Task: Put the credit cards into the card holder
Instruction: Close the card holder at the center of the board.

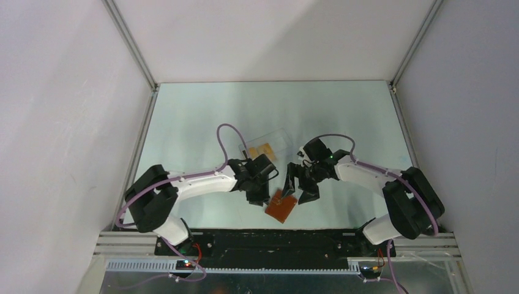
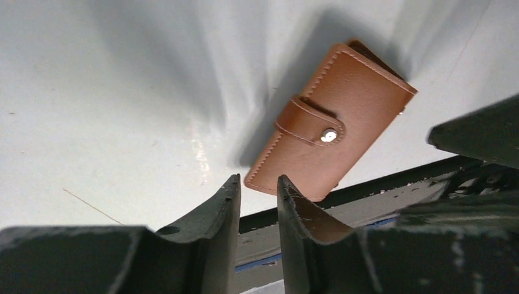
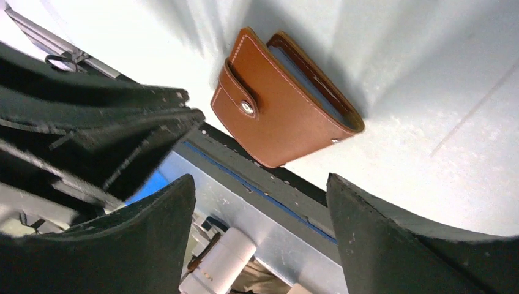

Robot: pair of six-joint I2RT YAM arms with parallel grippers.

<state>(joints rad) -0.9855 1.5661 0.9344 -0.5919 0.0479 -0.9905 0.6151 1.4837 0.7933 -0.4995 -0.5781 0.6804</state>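
The card holder [image 1: 281, 206] is a brown leather wallet lying folded on the table near its front edge, tab and snap facing up. It shows in the left wrist view [image 2: 330, 128] and in the right wrist view [image 3: 281, 104], where grey-blue pockets peek from its far edge. My left gripper [image 1: 260, 196] [image 2: 258, 179] hovers just left of it, open by a narrow gap and holding nothing. My right gripper [image 1: 297, 188] [image 3: 258, 177] hangs just right of it, open wide and empty. Orange credit cards [image 1: 264, 150] lie inside a clear box behind the grippers.
The clear plastic box [image 1: 272, 138] sits mid-table, behind the left wrist. The black base rail [image 1: 269, 236] runs along the table's front edge, just beyond the wallet. White enclosure walls stand on both sides and at the back.
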